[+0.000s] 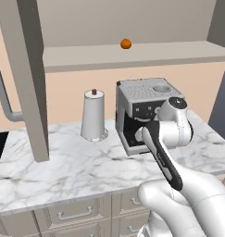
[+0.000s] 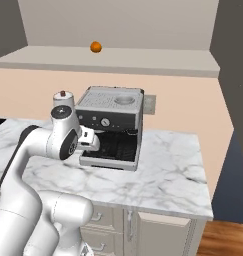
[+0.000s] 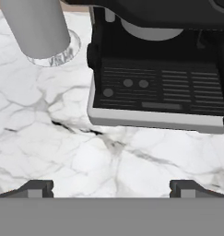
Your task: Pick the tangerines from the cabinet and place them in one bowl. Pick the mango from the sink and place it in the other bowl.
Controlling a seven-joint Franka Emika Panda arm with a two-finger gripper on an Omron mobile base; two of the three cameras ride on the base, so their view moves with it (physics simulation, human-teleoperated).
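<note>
No text, brand or number can be read anywhere. The coffee machine has a round gauge and small buttons on its front, but their marks are too small to read.

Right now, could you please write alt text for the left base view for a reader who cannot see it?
A single tangerine sits on the shelf of the open cabinet, above a marble counter holding a grey espresso machine and a paper towel roll. The white robot arm rises at lower right, in front of the machine.
</note>
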